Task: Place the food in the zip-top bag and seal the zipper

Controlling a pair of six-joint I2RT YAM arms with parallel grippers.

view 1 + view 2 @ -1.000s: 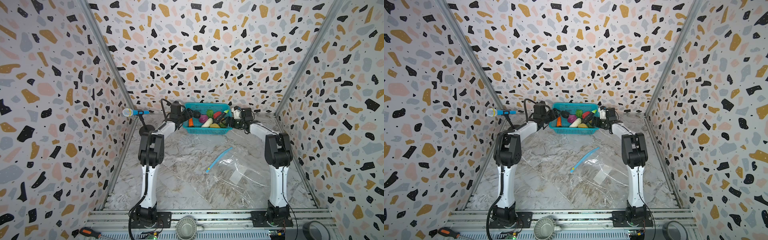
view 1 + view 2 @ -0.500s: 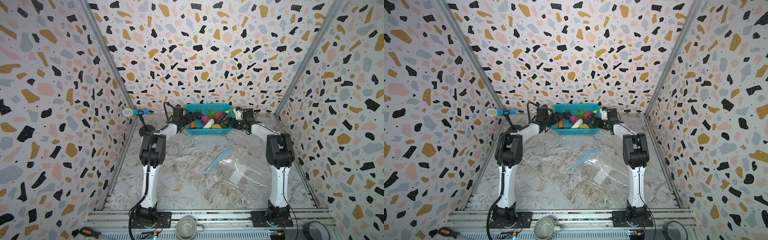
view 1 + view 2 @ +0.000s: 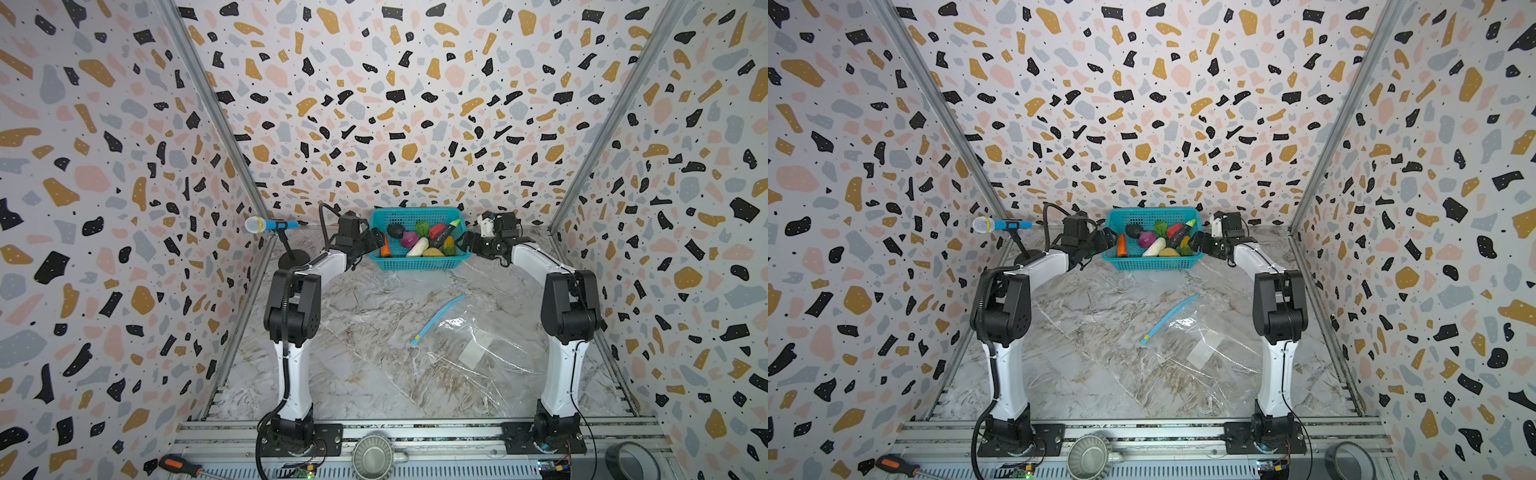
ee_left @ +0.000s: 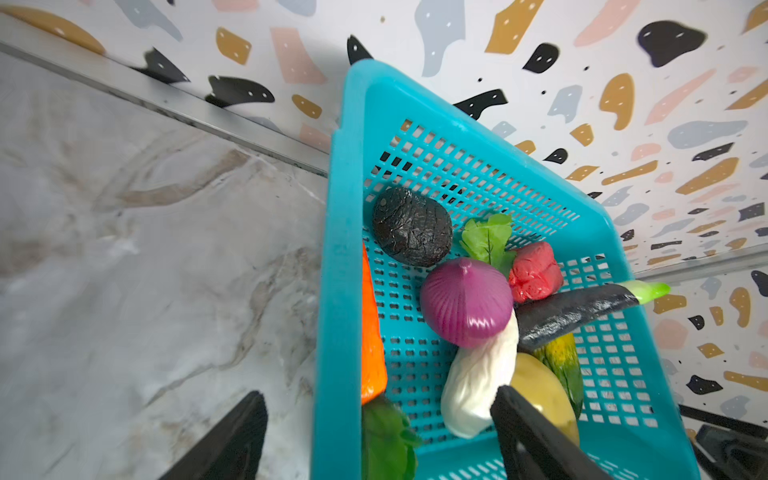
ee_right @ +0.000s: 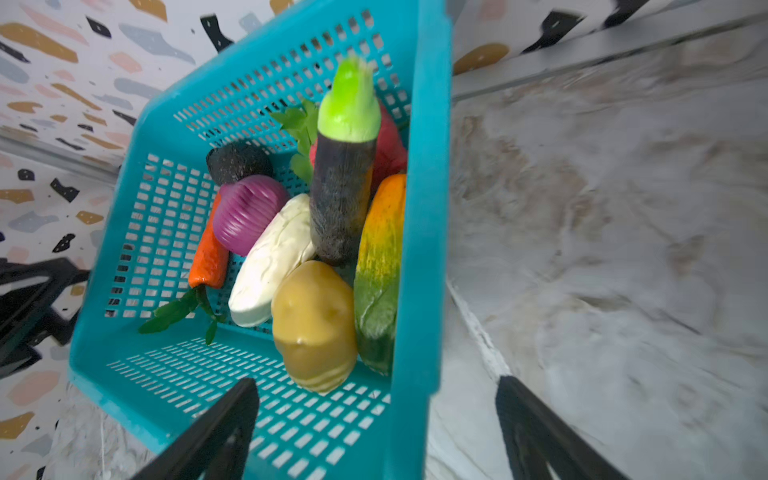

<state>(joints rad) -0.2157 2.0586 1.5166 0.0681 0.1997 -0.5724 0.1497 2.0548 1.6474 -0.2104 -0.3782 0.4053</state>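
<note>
The food lies in a teal mesh basket (image 3: 417,264) at the back wall: purple onion (image 4: 465,301), orange carrot (image 4: 372,332), white radish (image 4: 478,382), yellow potato (image 5: 313,324), dark eggplant (image 5: 340,199), corn (image 5: 380,257), red pepper (image 4: 534,272). My left gripper (image 3: 376,241) (image 4: 378,395) is open and straddles the basket's left wall (image 4: 336,291). My right gripper (image 3: 463,243) (image 5: 376,382) is open astride the right wall (image 5: 424,208). The clear zip-top bag (image 3: 478,353) (image 3: 1208,353) lies flat on the table's right middle, its light blue zipper (image 3: 438,318) towards the basket.
A toy microphone on a stand (image 3: 270,225) is at the back left corner. Terrazzo walls close in three sides. A screwdriver (image 3: 178,465), a metal cup (image 3: 372,455) and a tape roll (image 3: 629,459) lie on the front rail.
Both arms have shifted slightly at the basket's ends and their jaws stand a little wider. The basket has shifted slightly to the right and front; the bag lies where it was.
</note>
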